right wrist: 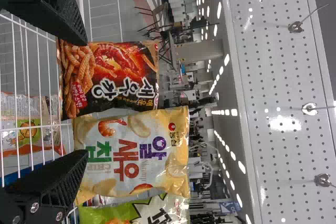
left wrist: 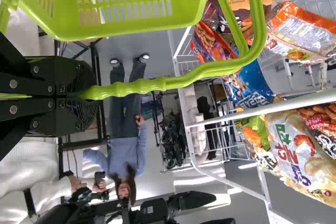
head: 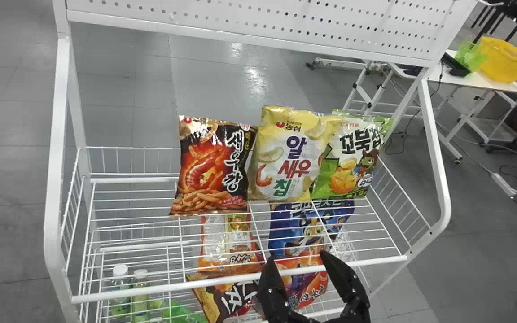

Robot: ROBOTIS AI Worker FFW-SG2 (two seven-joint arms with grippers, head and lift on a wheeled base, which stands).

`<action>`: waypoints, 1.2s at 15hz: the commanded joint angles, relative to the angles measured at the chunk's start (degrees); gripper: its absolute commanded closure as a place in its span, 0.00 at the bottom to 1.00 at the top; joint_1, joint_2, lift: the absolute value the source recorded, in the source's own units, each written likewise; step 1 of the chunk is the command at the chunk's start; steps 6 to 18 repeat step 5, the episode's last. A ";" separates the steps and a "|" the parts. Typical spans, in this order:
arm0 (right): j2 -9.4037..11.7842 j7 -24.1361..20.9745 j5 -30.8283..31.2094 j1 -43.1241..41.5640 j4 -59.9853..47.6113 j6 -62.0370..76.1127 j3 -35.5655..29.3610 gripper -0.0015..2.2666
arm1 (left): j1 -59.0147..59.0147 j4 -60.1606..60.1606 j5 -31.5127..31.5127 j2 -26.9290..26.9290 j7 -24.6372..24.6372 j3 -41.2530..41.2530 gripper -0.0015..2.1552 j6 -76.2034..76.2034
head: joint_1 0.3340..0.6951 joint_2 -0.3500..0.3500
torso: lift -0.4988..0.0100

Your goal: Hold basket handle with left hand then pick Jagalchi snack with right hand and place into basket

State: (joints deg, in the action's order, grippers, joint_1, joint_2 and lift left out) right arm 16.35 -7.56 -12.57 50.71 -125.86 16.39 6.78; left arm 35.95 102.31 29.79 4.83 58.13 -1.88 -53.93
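Since the left gripper [left wrist: 86, 95] clenches the handle [left wrist: 139, 87], the basket [left wrist: 126, 32] is presumably steadied. At the head view's five o'clock, the right gripper [head: 297, 257] gapes empty, apparently for picking.

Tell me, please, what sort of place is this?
Probably a mock shop for testing, though a real store is possible: snack bags stand on a white wire rack under a pegboard, beside a green basket.

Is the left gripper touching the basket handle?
Touching. The left wrist view shows the left gripper clamped on the basket handle, which runs between its fingers.
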 commanded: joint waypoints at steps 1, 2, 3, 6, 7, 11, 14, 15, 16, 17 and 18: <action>0.00 0.00 0.00 0.00 0.00 0.00 0.08 0.03 | 0.00 0.00 0.00 0.00 -0.04 -0.06 0.71 0.00 | 1.00 0.00 | 0.96; 0.09 0.00 0.00 0.00 0.00 0.00 0.08 0.03 | 0.00 -0.09 0.00 0.00 -0.04 -0.14 0.71 0.00 | 1.00 0.00 | 0.96; 0.00 0.00 0.00 -0.09 0.00 0.00 0.08 0.03 | 0.00 -0.09 0.00 0.00 0.05 -0.14 0.71 0.00 | 1.00 0.00 | 0.96; 0.09 0.00 0.00 0.00 0.00 0.00 0.08 0.03 | 0.00 -0.09 0.00 0.00 0.05 -0.14 0.71 0.00 | 1.00 0.00 | 0.96; 0.09 0.00 0.00 0.00 0.00 0.00 0.08 0.03 | 0.00 -0.09 0.00 0.00 0.05 -0.14 0.71 0.00 | 1.00 0.00 | 0.96; 0.09 0.00 0.00 0.00 0.00 0.00 0.08 0.03 | 0.00 -0.09 0.00 0.00 0.05 -0.14 0.71 0.00 | 1.00 0.00 | 0.96; 0.09 0.00 0.00 0.00 0.00 0.00 0.08 0.03 | 0.00 -0.09 0.00 0.00 0.05 -0.14 0.71 0.00 | 1.00 0.00 | 0.96; 0.09 0.00 0.00 0.00 0.00 0.00 0.08 0.03 | 0.00 -0.09 0.00 0.00 0.05 -0.14 0.71 0.00 | 1.00 0.00 | 0.96; 0.09 0.00 0.00 0.00 0.00 0.00 0.08 0.03 | 0.00 -0.09 0.00 0.00 0.05 -0.14 0.71 0.00 | 1.00 0.00 | 0.96; 0.09 0.00 0.00 0.00 0.00 0.00 0.08 0.03 | 0.00 -0.09 0.00 0.00 0.05 -0.14 0.71 0.00 | 1.00 0.00 | 0.96; 0.09 0.00 0.00 0.00 0.00 0.00 0.08 0.03 | 0.00 -0.09 0.00 0.00 0.05 -0.14 0.71 0.00 | 1.00 0.00 | 0.96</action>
